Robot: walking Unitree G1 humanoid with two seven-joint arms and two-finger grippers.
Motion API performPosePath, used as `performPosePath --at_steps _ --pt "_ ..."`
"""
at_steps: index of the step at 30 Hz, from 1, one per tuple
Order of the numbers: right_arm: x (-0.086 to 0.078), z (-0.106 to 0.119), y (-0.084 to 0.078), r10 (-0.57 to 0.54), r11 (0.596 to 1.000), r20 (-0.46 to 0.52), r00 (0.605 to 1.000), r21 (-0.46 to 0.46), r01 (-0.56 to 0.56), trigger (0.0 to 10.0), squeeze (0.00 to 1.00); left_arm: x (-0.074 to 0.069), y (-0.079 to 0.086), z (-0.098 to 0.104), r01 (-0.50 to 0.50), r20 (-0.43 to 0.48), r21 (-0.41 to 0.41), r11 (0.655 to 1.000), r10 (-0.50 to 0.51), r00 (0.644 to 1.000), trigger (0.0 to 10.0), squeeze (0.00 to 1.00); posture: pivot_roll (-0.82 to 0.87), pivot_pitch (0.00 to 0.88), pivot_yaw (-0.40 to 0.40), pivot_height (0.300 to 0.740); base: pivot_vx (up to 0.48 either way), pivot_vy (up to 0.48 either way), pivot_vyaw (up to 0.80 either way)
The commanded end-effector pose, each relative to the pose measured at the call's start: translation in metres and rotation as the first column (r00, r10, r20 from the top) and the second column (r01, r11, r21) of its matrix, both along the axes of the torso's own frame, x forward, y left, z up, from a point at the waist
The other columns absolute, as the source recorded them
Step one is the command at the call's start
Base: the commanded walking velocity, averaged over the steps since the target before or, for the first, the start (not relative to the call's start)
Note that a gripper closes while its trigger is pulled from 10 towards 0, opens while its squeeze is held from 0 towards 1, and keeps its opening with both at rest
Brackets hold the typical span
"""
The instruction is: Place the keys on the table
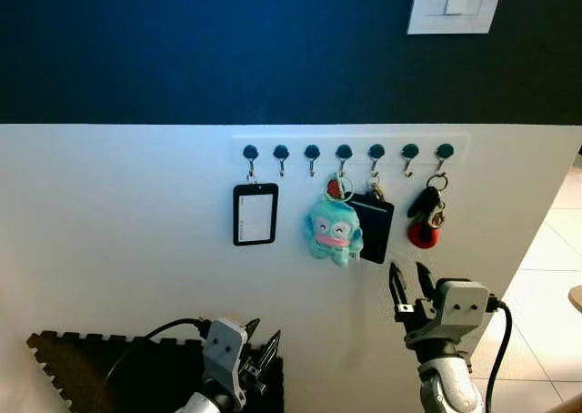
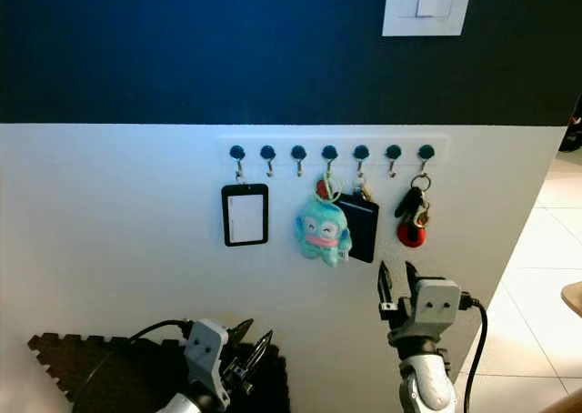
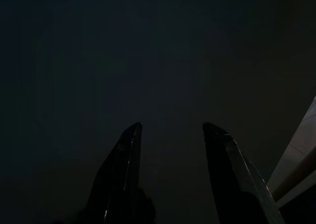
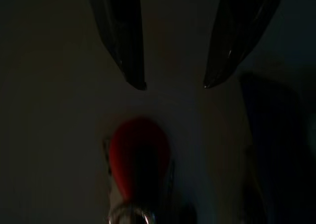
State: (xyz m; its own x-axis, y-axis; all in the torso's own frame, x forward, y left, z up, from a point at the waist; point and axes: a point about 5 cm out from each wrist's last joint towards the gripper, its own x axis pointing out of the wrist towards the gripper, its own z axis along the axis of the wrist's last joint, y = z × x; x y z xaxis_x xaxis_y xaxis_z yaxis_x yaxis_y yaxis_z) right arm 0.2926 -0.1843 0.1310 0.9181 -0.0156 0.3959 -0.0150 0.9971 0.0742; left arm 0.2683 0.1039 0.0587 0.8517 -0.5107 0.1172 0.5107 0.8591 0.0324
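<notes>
The bunch of keys with a black fob and round red tag (image 1: 426,215) hangs from the rightmost wall hook (image 1: 444,153), right of centre. Below it, the right gripper (image 1: 410,281) points upward, fingers spread and empty. Rising off-line, it could knock the bunch swinging or snag the ring. The left gripper (image 1: 262,347), also spread, idles at the lower left.

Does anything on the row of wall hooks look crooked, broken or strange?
Nothing stands out. The black card holder, the turquoise plush toy, the dark wallet and the keys with a red fob all hang from their hooks. The right gripper is below the keys, open.
</notes>
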Motion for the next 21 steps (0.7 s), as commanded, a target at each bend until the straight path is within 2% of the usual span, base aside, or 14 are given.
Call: performPosePath --at_steps 1,7,8,9,10,17,21 --pt "-0.003 0.000 0.005 0.030 1.000 -0.007 1.000 -0.001 -0.030 10.0 1.00 -0.001 0.001 0.003 0.011 0.014 0.008 1.000 -0.011 1.000 10.0 0.00 0.00 0.057 0.022 0.740 0.000 0.000 0.00" --pt "-0.014 0.000 0.014 0.083 0.996 -0.002 0.997 -0.011 -0.083 10.0 1.00 -0.005 0.001 0.014 0.044 0.080 0.032 0.999 -0.047 0.996 10.0 0.00 0.00 0.064 0.025 0.740 0.000 0.000 0.00" --pt "-0.018 0.000 0.015 0.096 0.995 -0.005 0.995 -0.014 -0.096 10.0 0.31 -0.006 0.001 0.015 0.051 0.081 0.038 0.998 -0.054 0.995 10.0 0.00 0.01 0.066 0.027 0.740 0.000 0.000 0.00" --pt "-0.020 0.000 0.015 0.105 0.994 -0.007 0.994 -0.016 -0.105 10.0 0.31 -0.006 0.001 0.015 0.054 0.081 0.042 0.998 -0.058 0.995 10.0 0.00 0.01 0.066 0.027 0.740 0.000 0.000 0.00" --pt "-0.024 -0.001 0.016 0.115 0.993 -0.011 0.993 -0.018 -0.116 10.0 0.00 -0.007 0.001 0.015 0.055 0.080 0.045 0.997 -0.059 0.995 10.0 0.00 0.01 0.068 0.030 0.740 0.000 0.000 0.00" --pt "-0.039 0.000 0.022 0.164 0.985 -0.010 0.986 -0.046 -0.164 10.0 0.00 -0.007 0.003 0.014 0.054 0.075 0.057 0.997 -0.059 0.995 10.0 0.00 0.00 0.071 0.035 0.740 0.000 0.000 0.00" --pt "-0.034 0.007 0.028 0.164 0.986 0.011 0.986 -0.043 -0.163 10.0 0.00 -0.006 0.003 0.016 0.057 0.078 0.062 0.996 -0.062 0.995 10.0 0.00 0.00 0.072 0.037 0.740 0.000 0.000 0.00"
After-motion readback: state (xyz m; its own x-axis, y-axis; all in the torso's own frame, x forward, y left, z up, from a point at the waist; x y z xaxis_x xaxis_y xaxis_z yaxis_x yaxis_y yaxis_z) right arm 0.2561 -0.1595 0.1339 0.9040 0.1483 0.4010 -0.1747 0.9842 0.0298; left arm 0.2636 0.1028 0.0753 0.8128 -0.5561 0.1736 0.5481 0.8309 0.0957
